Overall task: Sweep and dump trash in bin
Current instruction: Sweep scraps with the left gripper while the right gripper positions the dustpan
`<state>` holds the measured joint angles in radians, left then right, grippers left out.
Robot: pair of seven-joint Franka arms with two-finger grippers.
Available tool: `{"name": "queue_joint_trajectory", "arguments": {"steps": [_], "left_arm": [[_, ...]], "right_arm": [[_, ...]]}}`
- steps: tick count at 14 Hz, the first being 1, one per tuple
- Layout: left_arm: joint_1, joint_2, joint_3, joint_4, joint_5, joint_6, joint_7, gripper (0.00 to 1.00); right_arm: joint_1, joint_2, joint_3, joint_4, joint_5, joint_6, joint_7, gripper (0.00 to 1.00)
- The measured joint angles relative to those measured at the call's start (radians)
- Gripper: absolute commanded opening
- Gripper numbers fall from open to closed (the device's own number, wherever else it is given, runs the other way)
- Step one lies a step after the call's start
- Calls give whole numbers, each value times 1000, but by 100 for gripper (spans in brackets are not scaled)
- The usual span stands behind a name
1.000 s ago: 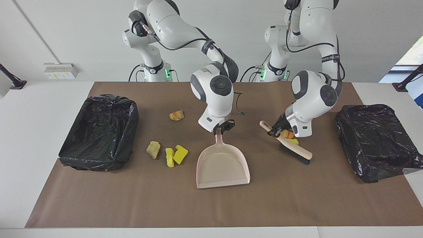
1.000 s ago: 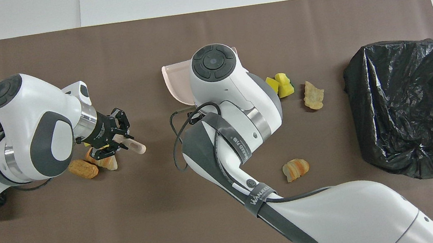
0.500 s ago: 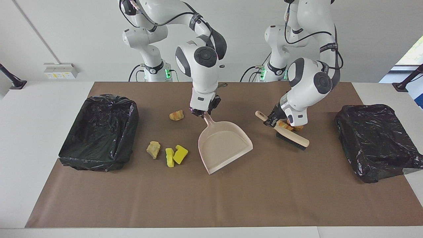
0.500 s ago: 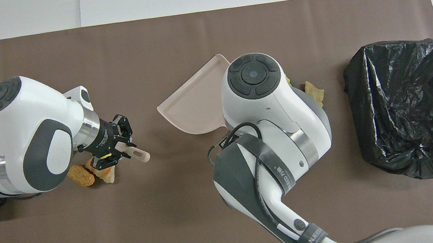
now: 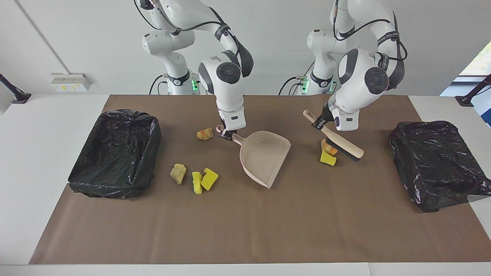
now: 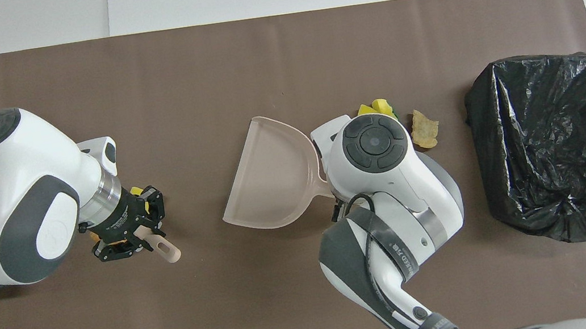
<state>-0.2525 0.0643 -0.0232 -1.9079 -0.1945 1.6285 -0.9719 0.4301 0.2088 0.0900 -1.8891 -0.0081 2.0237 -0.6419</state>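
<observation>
We hold the pale pink plastic dustpan (image 5: 264, 160) by its handle in the right claw (image 5: 227, 134), clamped shut, its mouth angled toward the left arm's end of the desk. The left claw (image 5: 318, 124) is clamped on the wooden brush (image 5: 337, 142), whose long axis runs slantwise over two scraps of trash (image 5: 328, 152), one yellow and spongy, one tan-orange. These lie beneath the brush, on the left arm's side of the desk; the other scraps (image 5: 199, 179) lie toward the right arm's black-lined bin (image 5: 117, 151).
</observation>
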Motion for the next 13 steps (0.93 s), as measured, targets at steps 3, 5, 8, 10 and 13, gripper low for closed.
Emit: {"name": "queue_joint_trajectory", "arguments": {"steps": [3, 5, 8, 10, 13], "left_arm": [[37, -9, 4, -14, 18, -31, 117, 0], [74, -17, 7, -38, 57, -38, 210, 0], [94, -73, 9, -142, 118, -36, 343, 0], [93, -135, 6, -252, 133, 20, 421, 0], [93, -198, 5, -343, 144, 82, 495, 0]], "right_arm": [[-19, -10, 0, -9, -34, 13, -168, 0], [-16, -11, 1, -11, -38, 30, -222, 0], [16, -11, 5, -16, -39, 30, -230, 0], [35, -11, 6, -20, -54, 31, -230, 0], [64, -10, 7, -34, -63, 31, -230, 0]]}}
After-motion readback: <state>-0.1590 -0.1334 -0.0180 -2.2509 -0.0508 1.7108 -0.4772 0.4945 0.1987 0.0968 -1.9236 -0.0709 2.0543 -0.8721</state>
